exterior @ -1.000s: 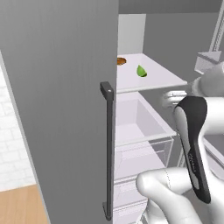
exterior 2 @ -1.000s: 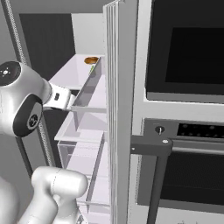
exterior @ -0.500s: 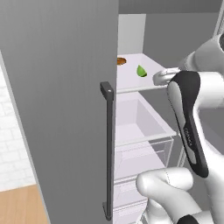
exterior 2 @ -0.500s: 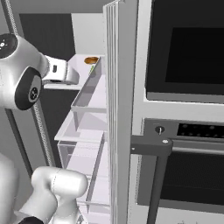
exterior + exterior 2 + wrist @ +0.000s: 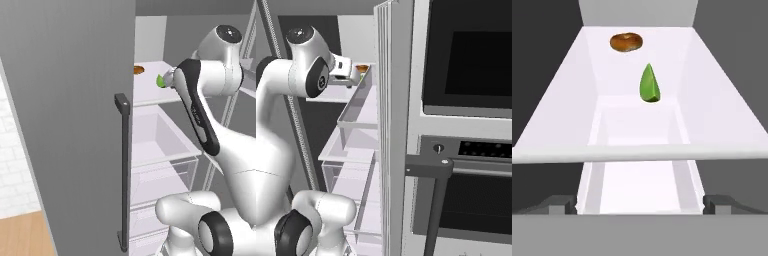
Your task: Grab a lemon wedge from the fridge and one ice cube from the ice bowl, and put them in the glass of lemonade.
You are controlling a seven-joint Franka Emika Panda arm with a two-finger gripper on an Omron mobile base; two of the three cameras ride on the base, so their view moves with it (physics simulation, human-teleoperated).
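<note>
The fridge [image 5: 75, 100] stands with its door swung open, showing the white inside. On its upper shelf [image 5: 712, 105] lies the lemon wedge [image 5: 649, 84], small, green and pointed, also seen at the shelf's right side [image 5: 160, 81]. My gripper [image 5: 640, 204] is open and empty, level with the shelf's front rim and short of the wedge, which lies straight ahead between the two fingertips [image 5: 559, 204]. From the right base view the hand [image 5: 345, 70] points into the shelf. The ice bowl and the glass of lemonade are out of view.
A flat brown round thing [image 5: 626, 42] lies behind the wedge near the back wall. Clear drawers [image 5: 160, 135] sit below the shelf. The door's long dark handle [image 5: 122, 170] is at left; door bins [image 5: 356, 112] and the black oven column [image 5: 471, 75] are at right.
The arm has risen and swung the hand up to the upper shelf, toward the wedge. The jaws stayed open.
</note>
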